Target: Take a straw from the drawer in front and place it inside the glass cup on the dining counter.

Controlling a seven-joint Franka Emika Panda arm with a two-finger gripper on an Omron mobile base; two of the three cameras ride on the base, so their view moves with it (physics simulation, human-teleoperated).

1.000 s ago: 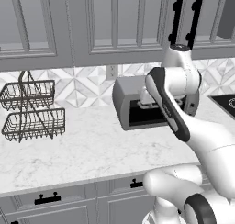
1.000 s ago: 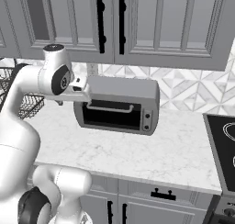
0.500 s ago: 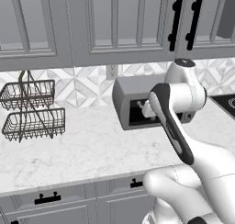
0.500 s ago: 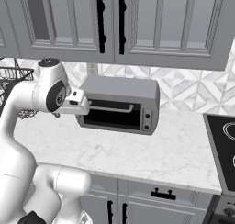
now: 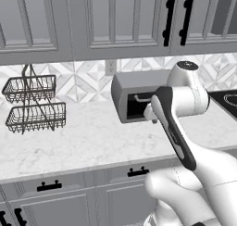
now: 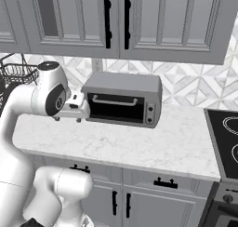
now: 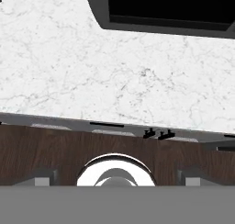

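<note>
My gripper hangs above the front part of the white worktop, just left of the toaster oven, and points straight down. Its fingertips stand far apart at the bottom of the hand view, so it is open and holds nothing. Below the worktop's front edge runs a row of grey drawers with black bar handles, all shut. The worktop lies right under the hand, and a drawer handle shows from above. The straw, the glass cup and the dining counter are out of view.
A grey toaster oven with a dark door stands on the worktop at the back. A two-tier wire basket is at the far left, a black stove top at the right. Grey wall cabinets hang overhead.
The arm has barely moved: the hand is still beside the toaster oven, only slightly lower, and now points downward. The gripper stays empty.
</note>
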